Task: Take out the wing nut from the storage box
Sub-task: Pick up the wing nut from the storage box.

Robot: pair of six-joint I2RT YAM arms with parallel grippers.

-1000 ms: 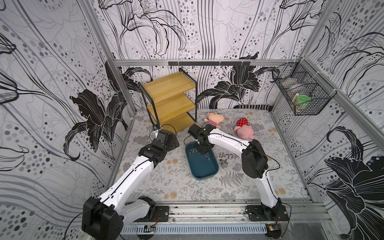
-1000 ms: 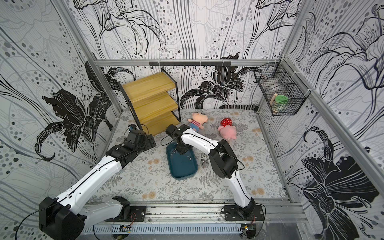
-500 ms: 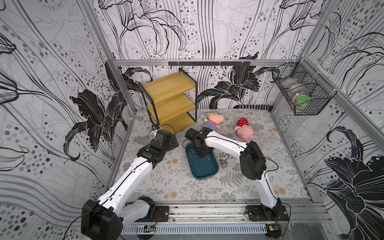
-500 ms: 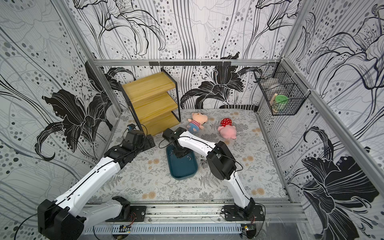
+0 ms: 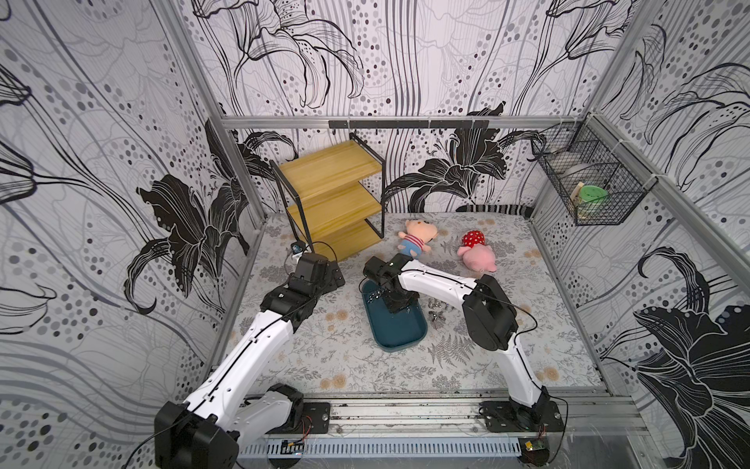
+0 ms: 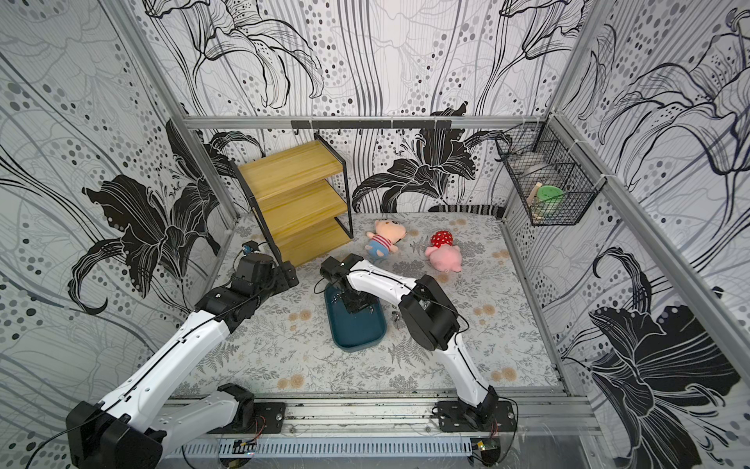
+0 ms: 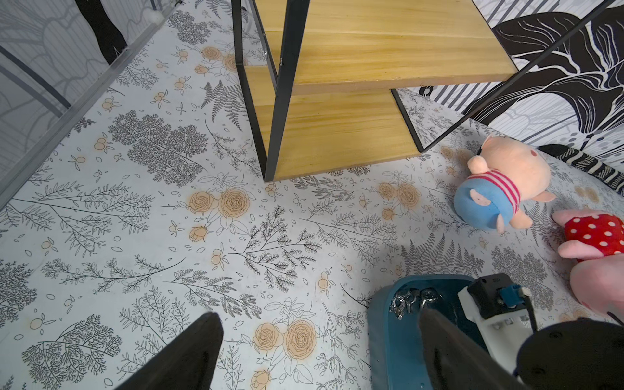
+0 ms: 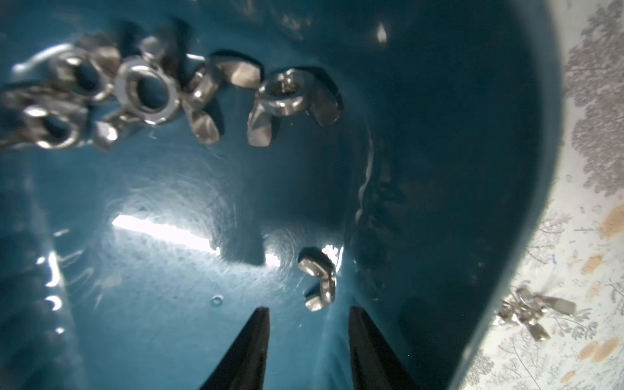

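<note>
The dark teal storage box point(image 5: 399, 331) point(image 6: 357, 331) lies mid-table in both top views. My right gripper point(image 8: 309, 309) is down inside its far half, open, with nothing between its fingers. One silver wing nut point(image 8: 319, 278) lies on the box floor just ahead of the fingertips, close to the box wall. Several more wing nuts point(image 8: 145, 91) are bunched at the box's far end; the left wrist view shows this bunch point(image 7: 410, 299) too. My left gripper point(image 7: 319, 320) hangs open over the mat, left of the box rim point(image 7: 380, 324).
Loose wing nuts point(image 5: 436, 308) lie on the mat right of the box. A wooden shelf point(image 5: 332, 203) stands at the back left. Two plush toys point(image 5: 416, 239) point(image 5: 477, 253) lie behind the box. A black wire basket point(image 5: 590, 191) hangs on the right wall.
My right wrist has moved slightly lower over the box's far end. The left arm has hardly moved.
</note>
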